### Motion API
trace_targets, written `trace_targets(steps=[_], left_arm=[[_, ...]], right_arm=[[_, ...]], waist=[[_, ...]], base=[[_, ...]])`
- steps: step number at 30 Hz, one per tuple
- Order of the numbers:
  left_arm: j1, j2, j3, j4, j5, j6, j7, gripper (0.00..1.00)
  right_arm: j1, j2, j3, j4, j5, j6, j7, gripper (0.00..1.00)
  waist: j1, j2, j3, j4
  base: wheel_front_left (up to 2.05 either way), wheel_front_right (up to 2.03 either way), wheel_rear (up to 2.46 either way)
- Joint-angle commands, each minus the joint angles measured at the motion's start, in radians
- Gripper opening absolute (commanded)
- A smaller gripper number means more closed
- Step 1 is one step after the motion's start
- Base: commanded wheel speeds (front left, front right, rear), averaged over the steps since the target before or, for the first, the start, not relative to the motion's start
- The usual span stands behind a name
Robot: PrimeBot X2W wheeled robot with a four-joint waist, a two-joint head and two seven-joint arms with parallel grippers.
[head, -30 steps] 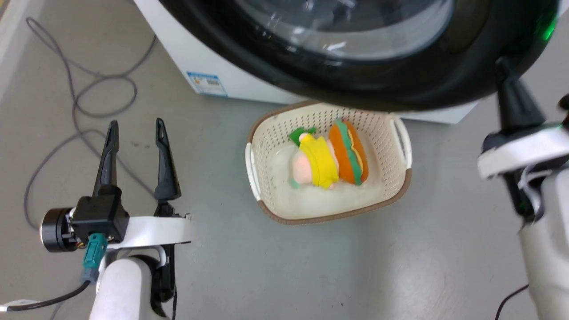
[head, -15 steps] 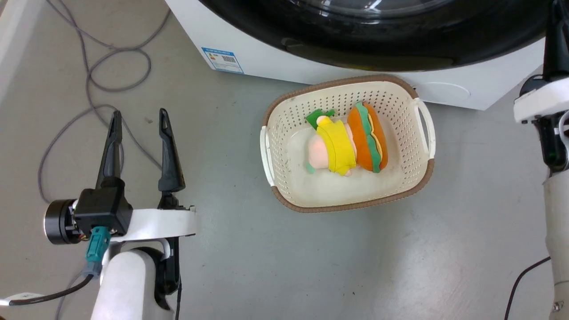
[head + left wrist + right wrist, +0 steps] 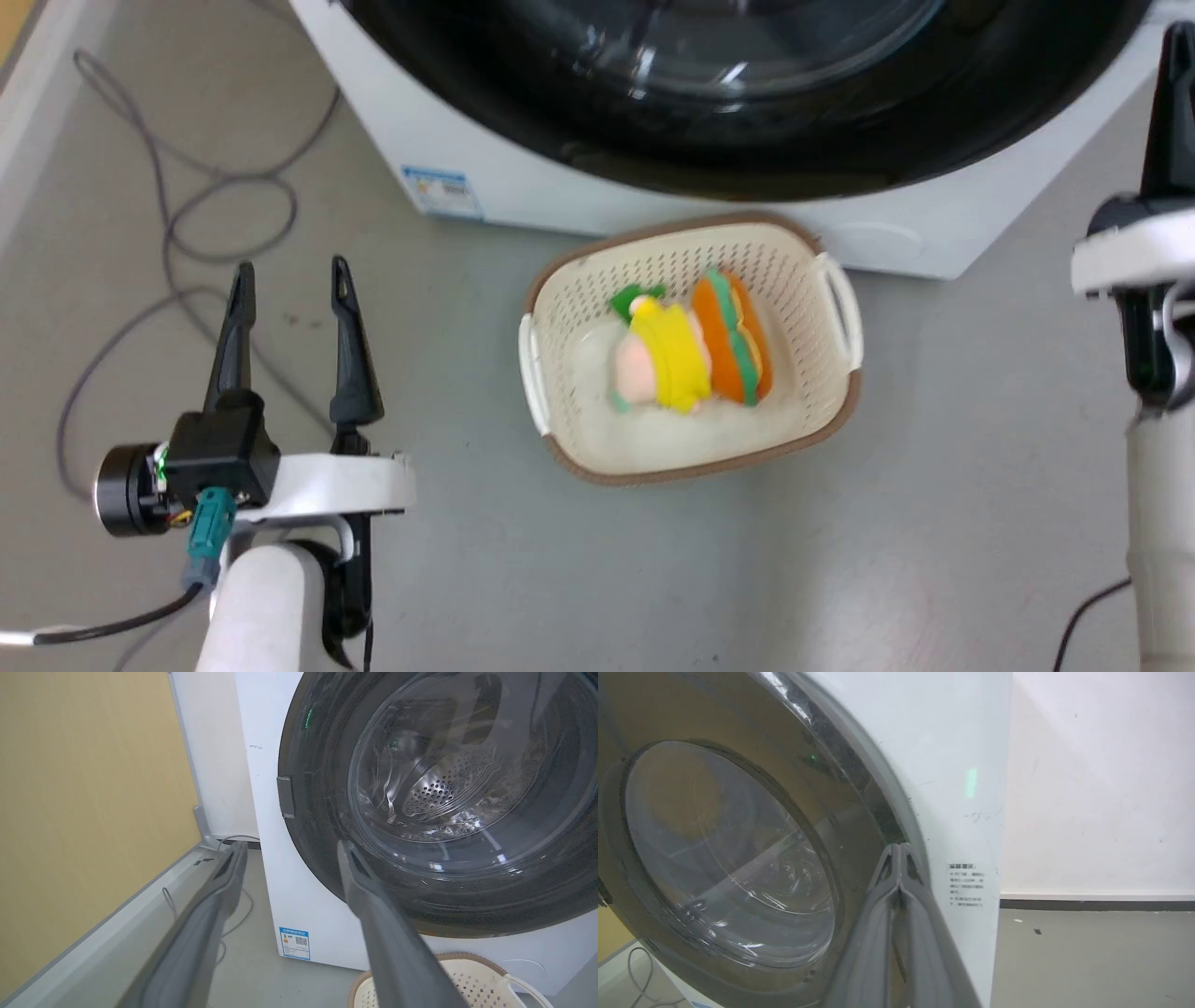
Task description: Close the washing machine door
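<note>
Across the washing machine (image 3: 392, 103) front, the washing machine door (image 3: 747, 159) sits near flush. Basket (image 3: 579, 289) just below. Right gripper (image 3: 899, 849) pressed together at door rim; left gripper (image 3: 291, 269) spread, empty, apart from machine.

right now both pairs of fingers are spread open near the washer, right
No. The left fingers are spread open, but the right wrist view shows the right fingers closed together, beside the washing machine door.

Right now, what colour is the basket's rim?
The basket rim is brown; clearest in the head view.
</note>
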Motion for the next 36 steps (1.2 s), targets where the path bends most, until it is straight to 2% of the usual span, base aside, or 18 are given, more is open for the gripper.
trace_targets(steps=[1,11,12,13,14,15,23,36], left_arm=[[0.013,0.000,0.004,0.003,0.007,-0.003,-0.004,1.00],[0.085,0.009,0.012,0.034,0.025,-0.021,-0.004,1.00],[0.094,0.009,0.014,0.036,0.025,-0.020,-0.004,1.00],[0.104,0.010,0.017,0.039,0.026,-0.020,-0.004,1.00],[0.114,0.011,0.018,0.041,0.026,-0.021,-0.004,1.00],[0.123,0.012,0.018,0.045,0.027,-0.022,-0.004,1.00],[0.201,0.016,0.019,0.066,0.024,-0.034,-0.004,1.00],[0.285,0.013,0.010,0.087,0.012,-0.058,-0.004,1.00]], right_arm=[[0.024,0.005,0.000,-0.021,-0.005,-0.001,-0.005,0.00],[0.259,0.067,0.018,-0.247,-0.047,-0.001,-0.005,0.00],[0.284,0.073,0.024,-0.258,-0.058,-0.001,-0.005,0.12],[0.307,0.078,0.033,-0.263,-0.069,-0.001,-0.005,0.36],[0.327,0.082,0.040,-0.270,-0.079,-0.001,-0.005,0.75],[0.345,0.086,0.045,-0.275,-0.090,-0.001,-0.005,1.00],[0.484,0.104,0.064,-0.274,-0.116,-0.001,-0.005,1.00],[0.701,0.105,0.067,-0.322,-0.025,-0.001,-0.005,1.00]], waist=[[0.0000,0.0000,-0.038,-0.030],[0.0000,0.0000,-0.164,-0.115],[0.0000,0.0000,-0.176,-0.123],[0.0000,0.0000,-0.189,-0.132],[0.0000,0.0000,-0.200,-0.139],[0.0000,0.0000,-0.210,-0.145],[0.0000,0.0000,-0.306,-0.179],[0.0000,0.0000,-0.377,-0.189]], base=[[0.00,0.00,0.00],[0.00,0.00,0.00],[0.00,0.00,0.00],[0.00,0.00,0.00],[0.00,0.00,0.00],[0.00,0.00,0.00],[0.00,0.00,0.00],[0.00,0.00,0.00]])
